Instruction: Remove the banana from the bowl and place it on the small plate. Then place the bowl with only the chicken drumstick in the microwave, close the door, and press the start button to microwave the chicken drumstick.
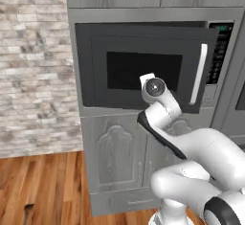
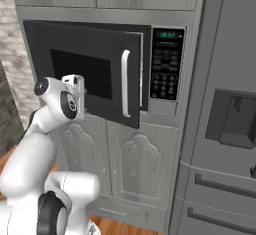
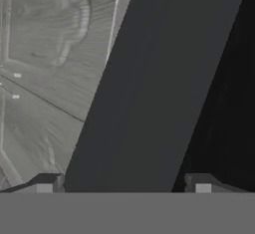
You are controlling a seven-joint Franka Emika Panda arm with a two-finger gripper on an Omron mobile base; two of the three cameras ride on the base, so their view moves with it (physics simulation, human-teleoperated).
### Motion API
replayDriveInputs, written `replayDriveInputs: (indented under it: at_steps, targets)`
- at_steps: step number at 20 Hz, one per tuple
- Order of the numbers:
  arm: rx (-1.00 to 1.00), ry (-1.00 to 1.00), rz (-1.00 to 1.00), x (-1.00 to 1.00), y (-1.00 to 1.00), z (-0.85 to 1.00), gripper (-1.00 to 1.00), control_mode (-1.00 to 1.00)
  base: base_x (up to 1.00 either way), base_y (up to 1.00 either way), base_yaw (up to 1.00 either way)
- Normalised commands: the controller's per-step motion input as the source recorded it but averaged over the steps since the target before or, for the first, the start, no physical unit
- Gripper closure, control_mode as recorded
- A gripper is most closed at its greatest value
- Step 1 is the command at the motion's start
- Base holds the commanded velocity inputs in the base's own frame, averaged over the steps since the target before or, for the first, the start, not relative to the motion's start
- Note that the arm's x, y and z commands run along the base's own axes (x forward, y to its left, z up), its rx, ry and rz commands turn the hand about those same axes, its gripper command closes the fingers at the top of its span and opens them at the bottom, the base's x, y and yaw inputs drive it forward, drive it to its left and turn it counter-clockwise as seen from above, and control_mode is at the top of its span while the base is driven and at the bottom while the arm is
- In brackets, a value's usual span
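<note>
Tool [image 3: 124,183] fingertips stand wide apart at the bottom of the hand view, released, grasping nothing; between them runs the dark frame of the wide black-framed door [image 3: 149,88] with its dark window to one side. Carved grey wooden cabinet fronts [image 3: 45,54] lie past the door's edge in that view. In the base views the white arm's wrist [image 1: 154,89] sits right in front of the lower part of the door, near its bottom edge, with the tool itself hidden behind the wrist. The door [image 2: 85,69] stands partly ajar, its white vertical bar handle [image 2: 125,83] on the free edge, swung out from the wide grey steel microwave [image 2: 167,64]. The microwave's black keypad panel with green display [image 2: 167,35] sits to the right of the door. Whether anything lies inside the microwave cannot be told. A grey refrigerator [image 2: 225,119] stands to the right.
</note>
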Motion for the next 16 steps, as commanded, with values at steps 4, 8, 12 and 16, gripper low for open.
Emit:
replayDriveInputs:
  at_steps: [4, 8, 12, 16]
  targets:
    - [0.01, 0.00, 0.03, 0.76, -0.09, 0.00, -1.00, -1.00, 0.00, 0.00, 0.00]
    - [0.00, -0.01, 0.01, 0.48, -0.05, 0.00, -1.00, -1.00, 0.00, 0.00, 0.00]
    - [0.00, -0.01, 0.03, 0.39, -0.01, 0.00, -1.00, -1.00, 0.00, 0.00, 0.00]
    - [0.01, 0.00, 0.06, 0.61, 0.00, -0.09, -1.00, -1.00, 0.00, 0.00, 0.00]
